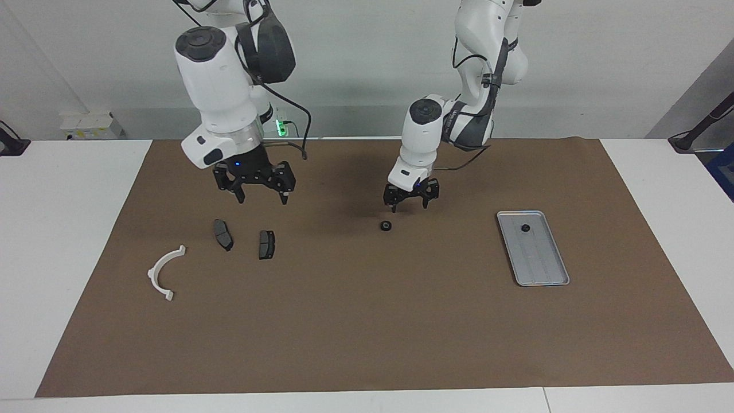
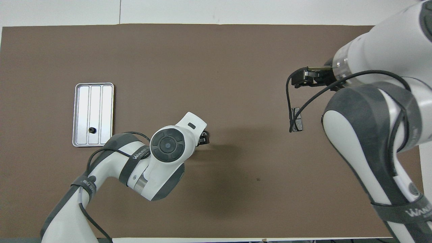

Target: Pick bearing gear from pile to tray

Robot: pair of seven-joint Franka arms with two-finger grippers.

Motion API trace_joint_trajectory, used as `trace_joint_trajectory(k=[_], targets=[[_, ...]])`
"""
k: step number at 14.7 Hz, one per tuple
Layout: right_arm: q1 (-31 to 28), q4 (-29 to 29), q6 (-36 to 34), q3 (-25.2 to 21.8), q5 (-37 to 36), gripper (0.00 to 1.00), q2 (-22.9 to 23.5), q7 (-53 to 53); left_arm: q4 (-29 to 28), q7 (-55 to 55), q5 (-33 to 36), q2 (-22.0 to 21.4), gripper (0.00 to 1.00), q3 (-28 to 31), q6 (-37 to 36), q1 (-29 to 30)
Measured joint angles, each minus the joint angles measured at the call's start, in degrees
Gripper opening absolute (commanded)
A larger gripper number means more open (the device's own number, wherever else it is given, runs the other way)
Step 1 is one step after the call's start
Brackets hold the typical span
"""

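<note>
A small black bearing gear [image 1: 386, 226] lies on the brown mat, apart from the pile. My left gripper [image 1: 409, 207] hangs open and empty just above it, a little toward the tray's side; in the overhead view the left gripper [image 2: 203, 137] and its hand hide this gear. Another black gear [image 1: 525, 228] [image 2: 91, 130] lies in the silver tray [image 1: 542, 264] [image 2: 101, 101]. The pile holds two dark brake pads [image 1: 223, 234] [image 1: 266, 244] and a white arc [image 1: 166, 272]. My right gripper [image 1: 262, 199] [image 2: 300, 78] moves, open, high above the pads.
The brown mat [image 1: 367, 321] covers most of the white table. In the overhead view one brake pad [image 2: 297, 118] shows beside the right arm; the other pad and the white arc are hidden under that arm.
</note>
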Motion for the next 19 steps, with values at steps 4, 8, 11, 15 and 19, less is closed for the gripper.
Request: trace_joint_trajectory(k=[4,8,11,15,19], targets=[[-7.1,0.0,-1.9,-0.1,-0.9,1.0,-1.4,-12.1,4.1,-2.2,0.0,5.0,1.0,0.0,0.4,-1.4],[-11.6,0.0,-2.1,0.0,-1.9,1.0,-1.5,-17.3,8.4,-2.7,0.0,8.0,1.0,0.0,0.4,-2.4],[-11.9,0.0,-2.5,0.0,-2.0,1.0,-1.5,-17.5,9.3,-2.8,0.0,9.3,1.0,0.1,0.4,-2.6],[-12.4,0.0,-2.6,0.0,-2.0,1.0,-1.5,-17.5,9.4,-2.8,0.0,9.6,0.98,0.3,0.4,-2.6],[-12.6,0.0,-2.6,0.0,-2.0,1.0,-1.5,-17.5,9.4,-2.8,0.8,9.7,0.95,0.6,0.4,-2.6]])
